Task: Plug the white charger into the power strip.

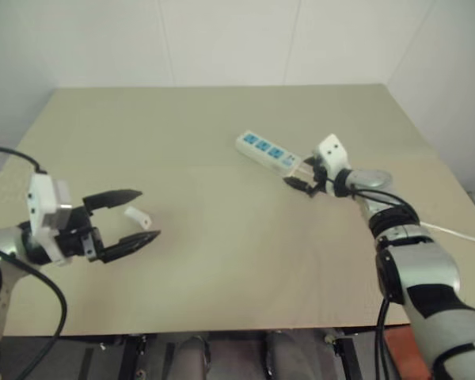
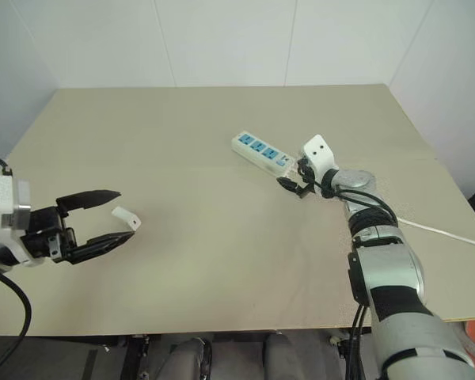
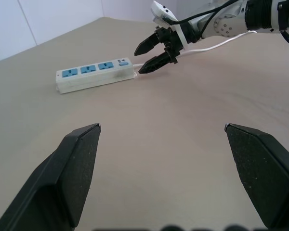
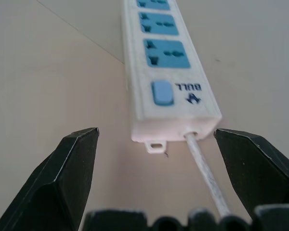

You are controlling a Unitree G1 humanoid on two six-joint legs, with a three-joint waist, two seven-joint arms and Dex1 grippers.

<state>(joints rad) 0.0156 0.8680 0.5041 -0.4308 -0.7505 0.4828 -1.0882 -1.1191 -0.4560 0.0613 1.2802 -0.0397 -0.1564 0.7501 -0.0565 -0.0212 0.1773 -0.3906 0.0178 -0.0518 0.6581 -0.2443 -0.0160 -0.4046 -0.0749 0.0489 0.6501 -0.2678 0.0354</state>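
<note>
Pale beige bench (image 1: 222,261), matte and smooth, squared edges, white walls close behind and along the right side. Loads of bare surface through the middle and toward the back left corner.

Power strip (image 1: 267,152) lying flat, right of centre and set at a diagonal: long white plastic bar, glossy, rounded corners, three blue socket faces in a row, then a small blue switch at the near end. Thin white cord (image 4: 205,173) coming out of that end beside a little mounting tab, then trailing off toward the bench's right edge.

Right pincer (image 1: 304,180) sitting right at the switch end of the strip, black wedge-shaped fingers (image 4: 70,173) spread wide, one either side of the end cap and cord, not touching either as far as the wrist view shows. Nothing held.

White charger (image 1: 138,216) over on the left side, well apart from the strip: tiny rounded white block, lying flat on the bench. Seems to have a small dark mark at one end, too small to be sure.

Left pincer (image 1: 133,218) hovering by it, black tapered fingers wide apart, charger appearing between the tips from the head view. Well above it. Front edge of the bench close below that arm, open space ahead.
</note>
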